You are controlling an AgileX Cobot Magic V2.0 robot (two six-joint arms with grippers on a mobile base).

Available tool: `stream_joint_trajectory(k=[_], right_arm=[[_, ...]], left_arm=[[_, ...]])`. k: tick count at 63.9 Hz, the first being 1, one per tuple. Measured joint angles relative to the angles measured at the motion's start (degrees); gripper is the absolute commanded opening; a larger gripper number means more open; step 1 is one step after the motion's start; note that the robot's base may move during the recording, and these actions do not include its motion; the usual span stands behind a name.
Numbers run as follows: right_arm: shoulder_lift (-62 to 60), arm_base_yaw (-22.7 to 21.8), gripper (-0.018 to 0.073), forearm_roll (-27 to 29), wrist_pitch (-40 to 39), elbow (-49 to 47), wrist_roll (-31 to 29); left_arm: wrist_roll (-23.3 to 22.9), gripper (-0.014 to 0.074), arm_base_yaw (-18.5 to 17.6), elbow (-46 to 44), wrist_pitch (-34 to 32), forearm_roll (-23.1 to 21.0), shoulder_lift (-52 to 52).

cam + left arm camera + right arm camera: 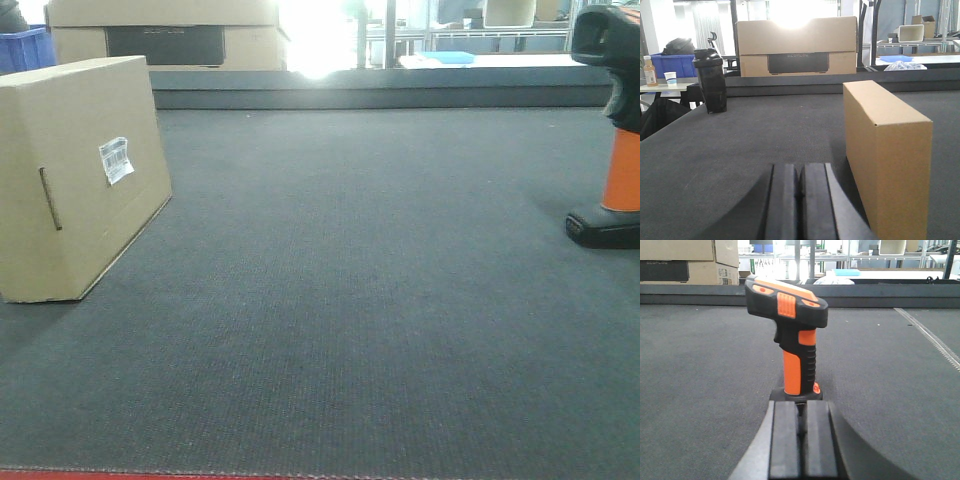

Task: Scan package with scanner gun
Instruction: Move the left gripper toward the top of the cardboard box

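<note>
We see our left gripper point(800, 175) clenched, black pads pressed together with nothing between them. The plain brown rectangular cardboard package point(887, 160) stands on edge just ahead and to its right, its near vertical corner facing us, not touching. Ahead and to the left, the dark grey mat point(715, 160) runs open to a black shaker bottle point(710, 80). Our right gripper point(801, 410) is clenched too, holding nothing. The black-and-orange handheld scanner gun point(797, 335) stands upright straight ahead, just beyond the fingertips, with open mat on both sides.

Brown package point(75, 180) upright, far left; orange-handled scanner gun point(615, 140) standing, far right
</note>
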Motion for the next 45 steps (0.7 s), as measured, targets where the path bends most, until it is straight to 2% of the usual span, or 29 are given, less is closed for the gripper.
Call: stream_joint_trajectory(k=[45], right_arm=[[0.0, 0.0, -0.0153, 0.0, 0.0, 0.0, 0.0]], left_arm=[[0.0, -0.0111, 0.0, 0.0, 0.0, 0.0, 0.0]])
